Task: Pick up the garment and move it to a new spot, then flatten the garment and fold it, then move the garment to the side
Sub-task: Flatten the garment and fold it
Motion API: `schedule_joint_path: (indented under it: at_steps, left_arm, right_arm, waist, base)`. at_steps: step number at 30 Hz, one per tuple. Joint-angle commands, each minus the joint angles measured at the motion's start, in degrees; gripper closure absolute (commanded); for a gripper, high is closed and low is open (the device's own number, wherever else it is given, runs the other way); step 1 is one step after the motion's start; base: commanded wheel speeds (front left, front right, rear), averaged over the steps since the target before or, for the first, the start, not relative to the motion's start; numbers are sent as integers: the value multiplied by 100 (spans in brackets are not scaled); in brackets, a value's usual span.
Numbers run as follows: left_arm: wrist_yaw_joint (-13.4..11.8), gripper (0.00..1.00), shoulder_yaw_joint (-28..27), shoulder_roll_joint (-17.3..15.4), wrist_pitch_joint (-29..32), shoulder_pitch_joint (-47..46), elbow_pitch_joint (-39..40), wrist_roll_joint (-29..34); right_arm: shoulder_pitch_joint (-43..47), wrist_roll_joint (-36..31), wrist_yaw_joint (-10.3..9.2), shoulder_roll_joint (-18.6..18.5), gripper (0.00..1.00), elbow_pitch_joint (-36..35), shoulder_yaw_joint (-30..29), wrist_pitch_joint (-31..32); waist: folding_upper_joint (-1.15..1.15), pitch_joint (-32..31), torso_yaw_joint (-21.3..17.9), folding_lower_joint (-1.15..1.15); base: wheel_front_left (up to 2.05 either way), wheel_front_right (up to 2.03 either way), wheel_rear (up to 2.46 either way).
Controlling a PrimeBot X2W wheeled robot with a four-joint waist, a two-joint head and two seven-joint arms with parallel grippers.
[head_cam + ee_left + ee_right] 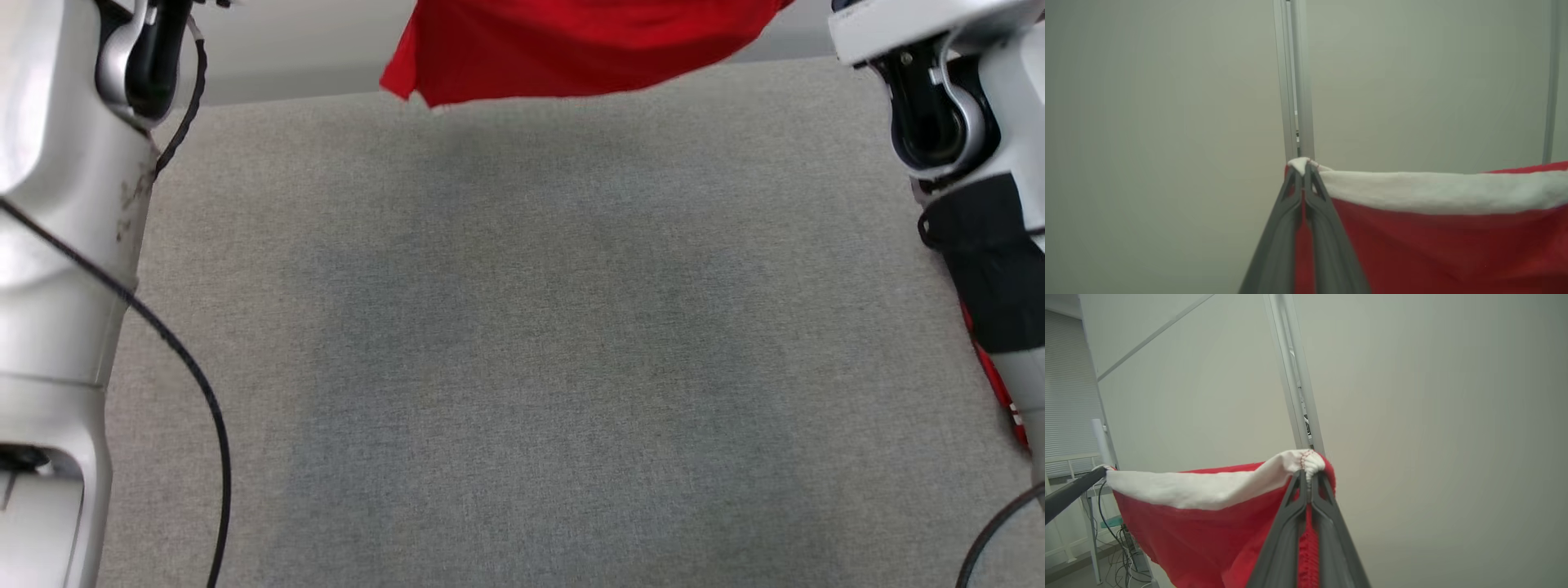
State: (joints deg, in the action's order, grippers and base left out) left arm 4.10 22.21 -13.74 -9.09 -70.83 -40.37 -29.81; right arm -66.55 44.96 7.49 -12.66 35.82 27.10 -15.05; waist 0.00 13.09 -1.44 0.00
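The red garment (571, 49) hangs at the top centre of the head view, lifted off the grey table (522, 343), with its loose lower edge over the table's far edge. Along its top runs a white fleecy band (1433, 192), stretched nearly straight between the two grippers. At the centre of the left wrist view, the left gripper (1303, 168) has its jaws clamped on one end of that band. At the centre of the right wrist view, the right gripper (1308, 473) pinches the other end, which is bunched into a knob. Behind is a pale wall (1433, 416) with a metal post (1296, 81) rising up it. A black cable (196, 384) loops down the lower left of the head view.
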Motion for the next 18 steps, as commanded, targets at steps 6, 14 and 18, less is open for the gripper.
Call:
schedule_joint_path:
  at_steps: [6,14,18]
  left_arm:
    - [218,100,152,279,58,-441,-1520,-120]
    - [333,100,496,634,-270,27,-2381,-385]
    - [331,100,717,695,-455,632,-2267,-601]
  right_arm:
    - [-379,-79,1,240,100,1169,554,-17]
    - [136,255,1,178,100,1416,1228,-18]
    - [686,438,1,43,100,1247,1547,-18]
  waist:
    - [0,127,71,0]
    - [0,345,155,0]
    - [0,355,152,0]
  base:
    - [0,0,0]
    - [0,0,0]
    - [0,0,0]
